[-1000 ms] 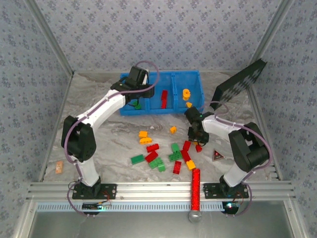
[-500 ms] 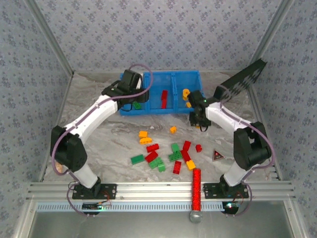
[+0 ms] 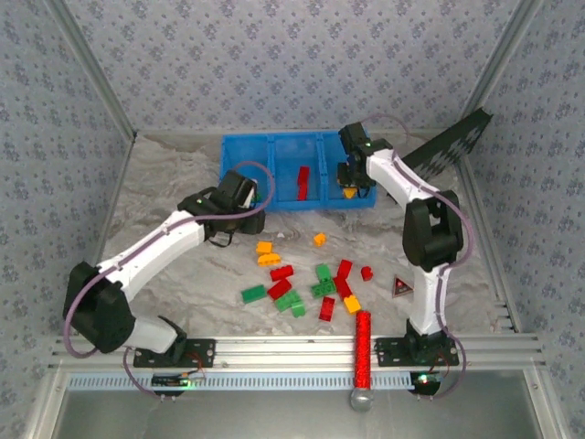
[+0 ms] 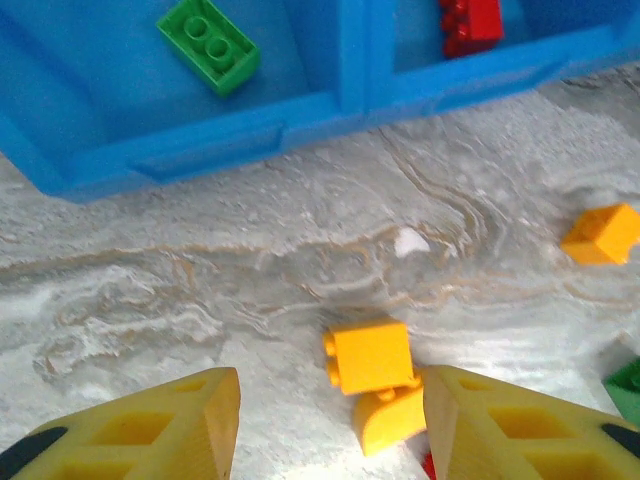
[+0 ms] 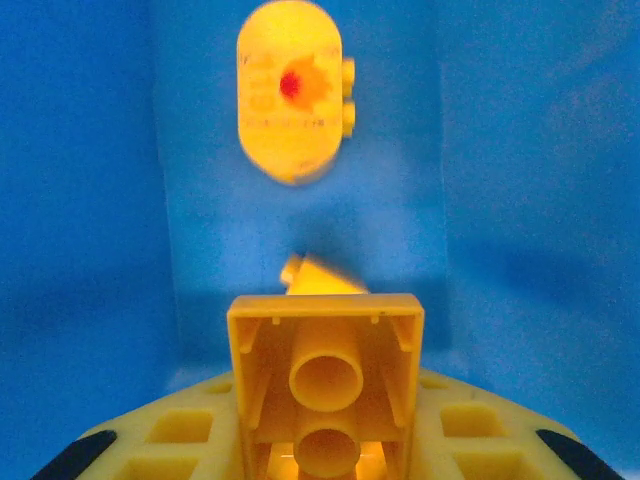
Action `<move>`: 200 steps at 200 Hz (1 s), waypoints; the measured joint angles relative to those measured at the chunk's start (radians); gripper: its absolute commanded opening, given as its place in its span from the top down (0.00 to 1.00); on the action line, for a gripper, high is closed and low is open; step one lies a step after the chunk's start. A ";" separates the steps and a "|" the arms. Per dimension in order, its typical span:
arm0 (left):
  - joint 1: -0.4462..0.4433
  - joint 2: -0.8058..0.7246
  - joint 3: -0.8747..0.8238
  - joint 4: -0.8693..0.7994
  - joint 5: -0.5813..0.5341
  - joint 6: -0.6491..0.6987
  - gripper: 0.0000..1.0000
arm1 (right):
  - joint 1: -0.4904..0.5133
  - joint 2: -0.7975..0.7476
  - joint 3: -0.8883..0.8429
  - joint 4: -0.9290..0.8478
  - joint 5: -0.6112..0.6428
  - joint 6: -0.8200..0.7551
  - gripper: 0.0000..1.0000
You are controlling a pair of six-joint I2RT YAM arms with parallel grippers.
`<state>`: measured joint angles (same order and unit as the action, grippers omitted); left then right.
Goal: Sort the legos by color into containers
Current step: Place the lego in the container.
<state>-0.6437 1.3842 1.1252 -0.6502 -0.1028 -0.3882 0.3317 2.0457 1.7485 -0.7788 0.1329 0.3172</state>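
The blue three-part bin (image 3: 292, 206) stands at the back. My right gripper (image 3: 350, 183) hangs over its right compartment, shut on a yellow-orange lego (image 5: 325, 385) with its hollow underside facing the camera. Below it in that compartment (image 5: 520, 150) lie a round orange piece (image 5: 290, 90) and a small orange lego (image 5: 320, 278). My left gripper (image 3: 239, 208) is open just in front of the bin; between its fingertips (image 4: 330, 400) sit an orange brick (image 4: 370, 356) and a curved orange piece (image 4: 392, 420), close to the right finger. A green lego (image 4: 208, 45) lies in the left compartment, a red one (image 4: 470, 22) in the middle.
Several loose red, green and orange legos (image 3: 315, 288) are scattered on the table's middle. A red glittery cylinder (image 3: 362, 349) lies at the near edge, a dark triangle (image 3: 402, 287) to its right. A black dotted panel (image 3: 448, 151) leans at the back right.
My right gripper rose from the table and travelled to the bin's right compartment with the orange lego. My left gripper drew back from the left compartment toward the loose bricks.
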 measured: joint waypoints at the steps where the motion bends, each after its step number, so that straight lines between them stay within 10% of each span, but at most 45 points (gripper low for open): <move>1: -0.002 -0.001 -0.001 -0.001 0.000 -0.001 0.48 | -0.001 0.006 0.007 0.000 0.000 -0.001 0.67; 80: -0.156 -0.053 -0.145 -0.037 -0.008 -0.118 0.47 | -0.020 0.251 0.269 -0.019 -0.024 -0.022 0.58; 200: -0.212 0.071 -0.127 -0.001 -0.025 -0.144 0.46 | -0.019 0.139 0.135 -0.023 -0.024 -0.076 0.35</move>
<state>-0.8562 1.4555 0.9977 -0.6514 -0.1280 -0.5323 0.3126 2.1845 1.8835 -0.8013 0.1085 0.2417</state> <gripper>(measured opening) 0.534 0.649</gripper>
